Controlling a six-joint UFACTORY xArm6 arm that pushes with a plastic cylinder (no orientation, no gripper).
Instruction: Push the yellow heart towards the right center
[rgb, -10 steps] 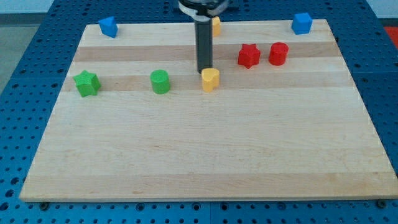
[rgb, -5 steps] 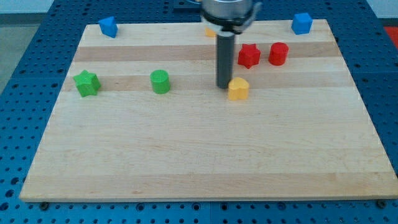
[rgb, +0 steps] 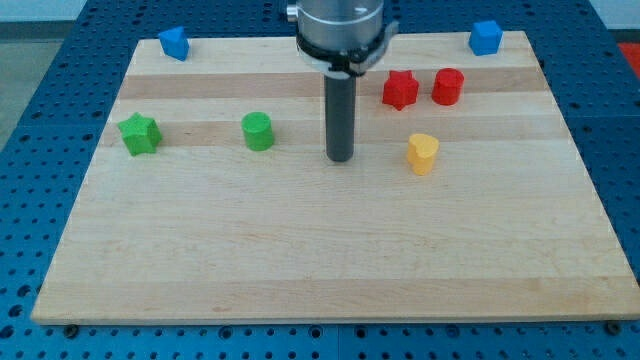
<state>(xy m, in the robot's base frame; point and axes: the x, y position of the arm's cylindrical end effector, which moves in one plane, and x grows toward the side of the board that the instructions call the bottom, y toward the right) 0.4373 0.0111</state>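
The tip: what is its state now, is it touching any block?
My tip: touching nothing, clear of the yellow heart, on that block's left in the view.

Landmark: pale wooden board (rgb: 330, 270), resting on a blue perforated table (rgb: 40, 150).

Green star-shaped block (rgb: 139, 134) sits near the board's left edge. Green cylinder block (rgb: 258, 131) lies to its right, same row. Red star-shaped block (rgb: 400, 89) and red block of unclear shape (rgb: 448, 87) stand just beside each other, upper right area. Blue block (rgb: 174, 43) at the top-left corner; blue cube (rgb: 485, 37) at the top-right corner.
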